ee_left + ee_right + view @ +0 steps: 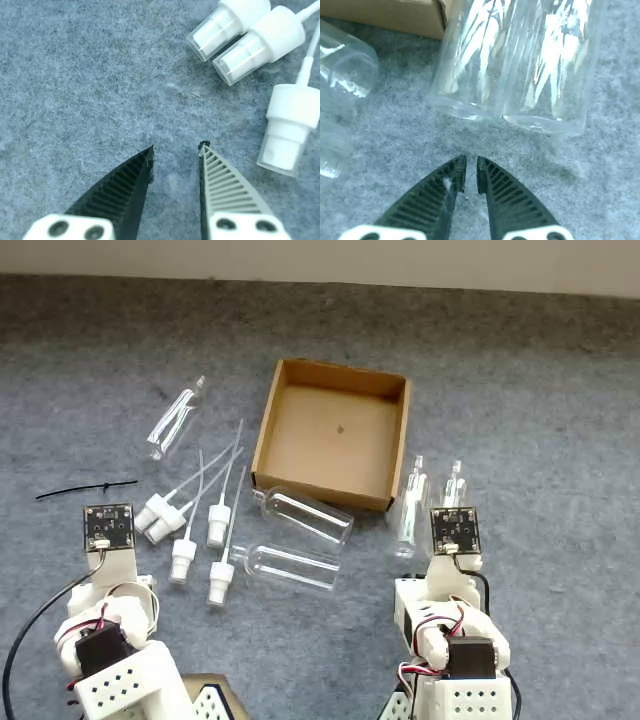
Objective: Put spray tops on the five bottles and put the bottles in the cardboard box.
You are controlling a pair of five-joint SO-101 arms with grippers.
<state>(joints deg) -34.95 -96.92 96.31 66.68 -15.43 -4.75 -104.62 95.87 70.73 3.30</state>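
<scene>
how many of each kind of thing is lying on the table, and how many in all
clear plastic bottles: 5
white spray tops with thin tubes: 5
brown cardboard box: 1
thin black strip: 1
total: 12

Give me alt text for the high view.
An empty brown cardboard box sits open on grey carpet, with five clear capless bottles lying around it: one far left, two in front, two at its right. Five white spray tops with thin tubes lie clustered at left; the white left arm and right arm sit at the near edge.
</scene>
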